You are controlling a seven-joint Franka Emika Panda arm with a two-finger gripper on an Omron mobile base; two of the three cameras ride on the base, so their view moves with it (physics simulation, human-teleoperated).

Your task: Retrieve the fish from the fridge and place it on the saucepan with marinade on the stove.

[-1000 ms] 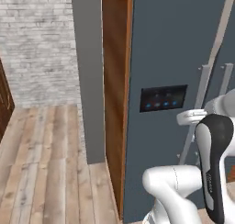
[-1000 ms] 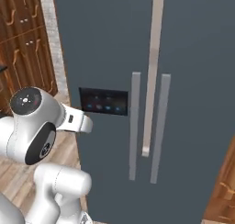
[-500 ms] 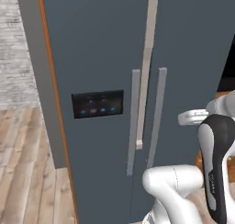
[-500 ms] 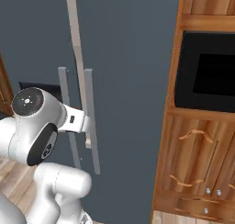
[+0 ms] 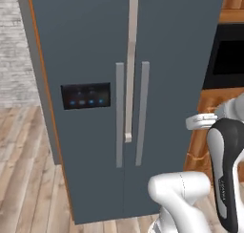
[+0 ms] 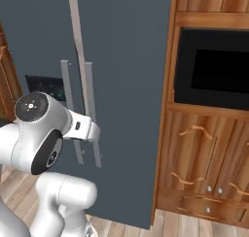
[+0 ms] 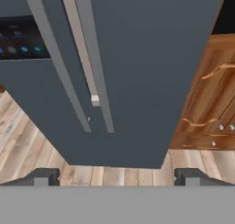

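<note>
— So where's the fish? I can't spot it anywhere.

— Behind those doors, I'd guess. The fridge [image 5: 95, 60] is shut, both doors flush, so whatever's on the shelves is hidden.

— And the pincer [image 7: 117, 176]?

— Fingers wide apart, holding nothing, pointed at the lower front of the fridge, well short of it.

— What does it take hold of first, then?

— One of the two long grey handles [image 5: 142, 112] by the centre seam. They look stiff and thin, so I'd say close across the bar around mid-height and pull; a tall door like that probably swings heavy.

— And the fish itself?

— Going by the task, small, light and likely slick. I'd pinch it across the middle of the body, not the tapered ends, and gently, or it may squirt out.

— That wooden cabinet [image 6: 209, 148] on the right?

— Close beside the fridge; the right-hand door might swing towards it.
</note>
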